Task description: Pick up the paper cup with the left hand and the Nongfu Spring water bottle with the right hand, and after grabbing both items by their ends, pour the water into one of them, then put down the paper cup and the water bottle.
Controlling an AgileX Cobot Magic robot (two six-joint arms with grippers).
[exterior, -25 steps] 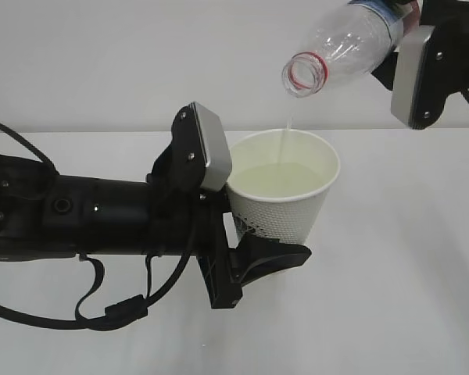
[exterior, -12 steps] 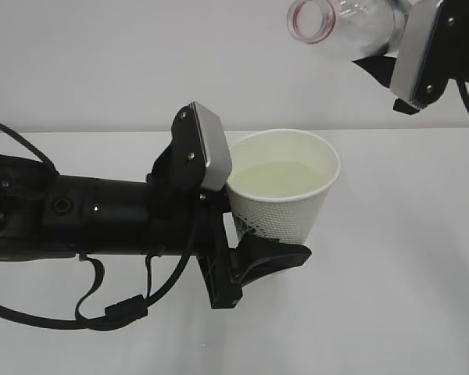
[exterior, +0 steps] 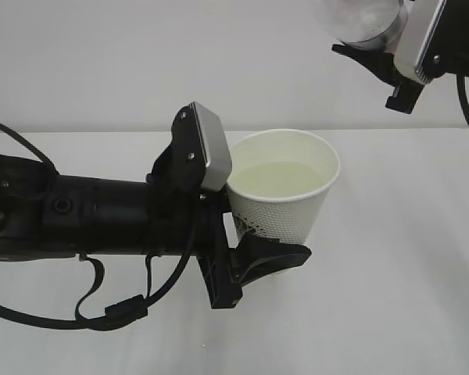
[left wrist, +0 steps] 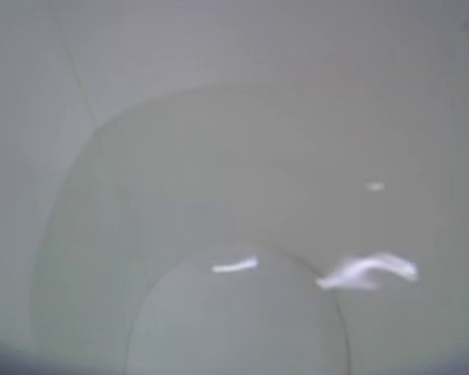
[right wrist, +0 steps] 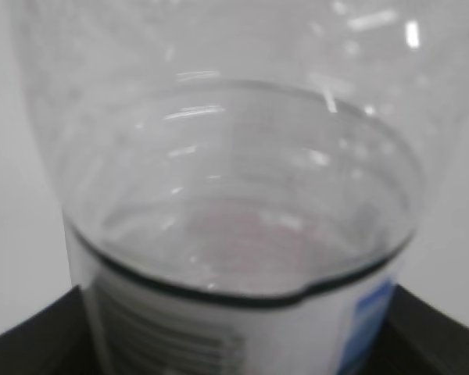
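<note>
The left hand (exterior: 254,234) reached in from nine o'clock in the exterior view, its black fingers (exterior: 270,256) clamped around the lower wall of the paper cup (exterior: 285,199). The cup stood upright near the centre of that view, lifted clear of the white table (exterior: 399,297), with the silver-grey block (exterior: 207,148) touching its rim at ten o'clock. Water (exterior: 277,178) filled much of the cup, looking pale yellow against the cream inside. The left wrist view showed only a blurred grey interior with bright glints.

At one o'clock, high above the cup and well apart from it, the right hand (exterior: 391,58) pinched the Nongfu Spring water bottle (exterior: 359,19), most of which was cut off by the top edge. In the right wrist view the clear bottle (right wrist: 234,195) filled the picture, its label band (right wrist: 219,336) at six o'clock between the dark gripper parts.
</note>
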